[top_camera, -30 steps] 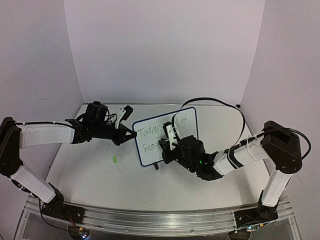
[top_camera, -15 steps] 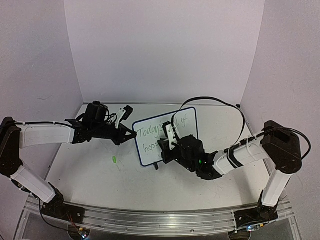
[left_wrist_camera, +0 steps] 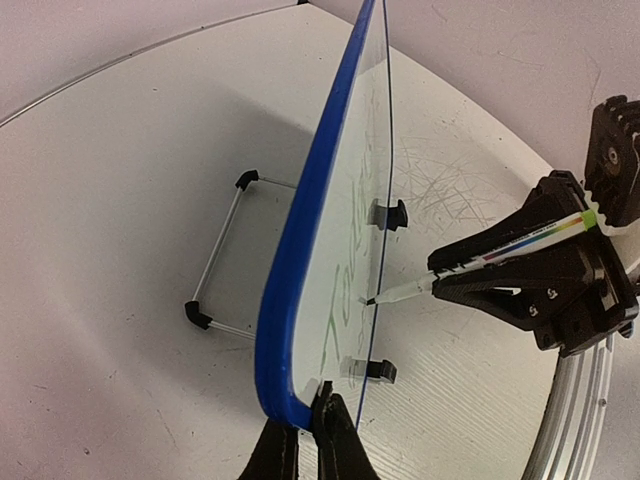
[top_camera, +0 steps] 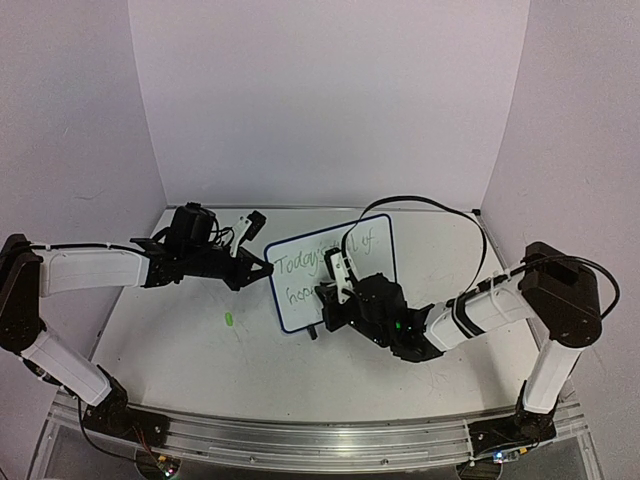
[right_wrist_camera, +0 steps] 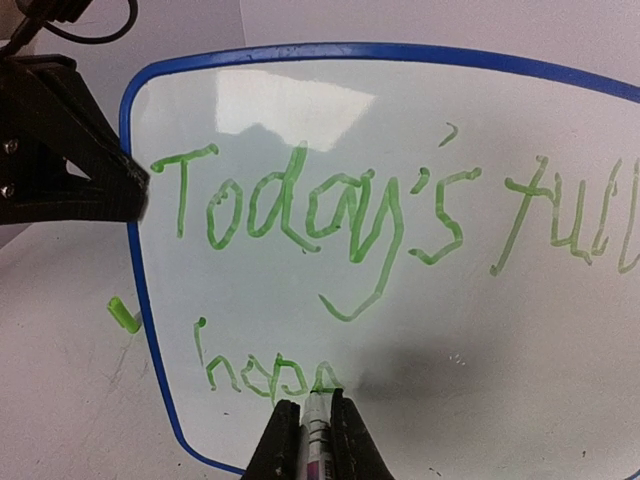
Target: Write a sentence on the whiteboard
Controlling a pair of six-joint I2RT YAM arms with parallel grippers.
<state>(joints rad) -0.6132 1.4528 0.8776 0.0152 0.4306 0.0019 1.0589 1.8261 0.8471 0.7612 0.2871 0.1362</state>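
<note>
1. The table (top_camera: 200, 360) carries everything; both arms reach in from its near edge.
2. The whiteboard (top_camera: 320, 250) stands upright near the table's middle, toward the back edge, where it stood a second ago.
3. The left gripper (left_wrist_camera: 308, 430) is clenched on the board's left blue edge and has not moved.
4. The right gripper (right_wrist_camera: 305, 425) is clamped on a marker (right_wrist_camera: 314, 420), and we see it has slid slightly left along the lower line.
5. The sentence (right_wrist_camera: 330, 215) reads "Today's full of" above. Below it is "hop" plus a letter we think is unfinished, with the tip touching there.
6. A green cap (top_camera: 229, 320) lies left of the board.
</note>
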